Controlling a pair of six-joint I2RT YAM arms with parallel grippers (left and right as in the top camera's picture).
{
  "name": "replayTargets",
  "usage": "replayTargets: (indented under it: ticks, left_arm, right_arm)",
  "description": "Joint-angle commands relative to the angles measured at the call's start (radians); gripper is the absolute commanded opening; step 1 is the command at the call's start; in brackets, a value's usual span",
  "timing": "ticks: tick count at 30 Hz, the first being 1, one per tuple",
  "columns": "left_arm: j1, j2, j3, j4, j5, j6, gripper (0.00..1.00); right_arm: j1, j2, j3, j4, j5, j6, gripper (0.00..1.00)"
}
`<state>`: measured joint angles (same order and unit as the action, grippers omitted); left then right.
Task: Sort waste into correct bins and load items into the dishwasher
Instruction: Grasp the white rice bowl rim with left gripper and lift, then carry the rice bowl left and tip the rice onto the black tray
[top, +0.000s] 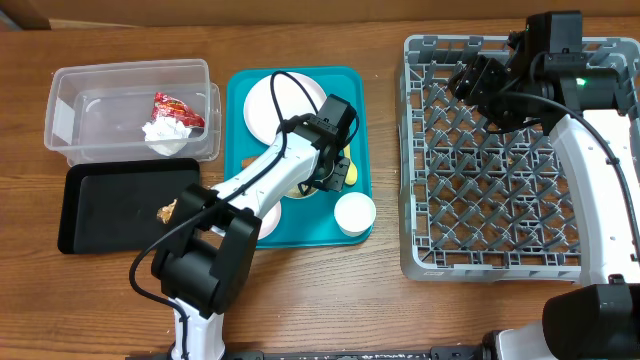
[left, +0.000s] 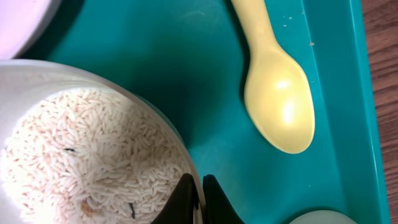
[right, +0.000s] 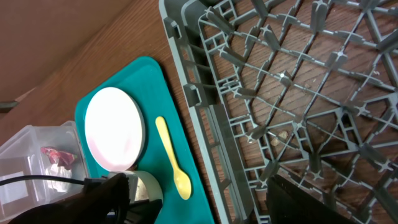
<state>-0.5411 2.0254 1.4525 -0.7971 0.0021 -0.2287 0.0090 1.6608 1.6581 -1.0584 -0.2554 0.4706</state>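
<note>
Left gripper (left: 198, 198) fingertips, pressed shut on the rim of a white bowl (left: 31, 78), the rim passing between them. The bowl holds white rice grains (left: 93, 155) and sits on the teal tray (left: 186, 62), near the yellow plastic spoon (left: 278, 99). Right gripper (top: 475, 85) — jaws wide apart, holding nothing — hangs over the far left part of the grey dish rack (top: 411, 200). Red wrapper (top: 178, 108) and napkin (top: 165, 133) lie in the clear tub (top: 60, 120).

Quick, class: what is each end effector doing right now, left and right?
Left end effector: closed on the rim of the rice bowl.
Right end effector: open, holding nothing, above the grey rack.
</note>
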Motion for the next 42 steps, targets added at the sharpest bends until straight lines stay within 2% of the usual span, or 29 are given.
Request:
replayTargets:
  ticks: [1, 5, 9, 22, 27, 29, 35, 42]
  left_arm:
    - [0.003, 0.015, -0.032, 0.011, 0.013, 0.011, 0.04]
    - [0.003, 0.014, -0.017, -0.006, 0.014, 0.011, 0.04]
    - [0.003, 0.014, 0.066, -0.112, 0.014, 0.011, 0.04]
    - [0.006, 0.014, 0.662, -0.636, 0.042, -0.042, 0.04]
    - [0.046, 0.004, 0.818, -0.827, 0.035, -0.068, 0.04]
    - [0.078, -0.012, 0.837, -0.893, 0.035, -0.068, 0.04]
    - [0.210, -0.169, 0.745, -0.893, 0.069, -0.063, 0.04]
    - [0.429, -0.413, 0.453, -0.888, 0.093, 0.006, 0.04]
  right_arm:
    - [0.002, -0.004, 0.012, 0.004, 0.001, -0.007, 0.73]
    - [0.002, -0.004, 0.012, 0.004, 0.001, -0.007, 0.73]
    - [0.002, -0.004, 0.012, 0.001, 0.001, -0.007, 0.73]
    - [0.002, -0.004, 0.012, 0.001, 0.001, -0.008, 0.73]
    - [0.002, -0.004, 0.012, 0.000, 0.000, -0.011, 0.73]
    - [0.002, -0.004, 0.012, 0.000, 0.000, -0.023, 0.73]
    - [0.002, -0.004, 0.012, -0.003, 0.000, -0.027, 0.73]
    - [0.002, -0.004, 0.012, -0.010, 0.000, -0.027, 0.74]
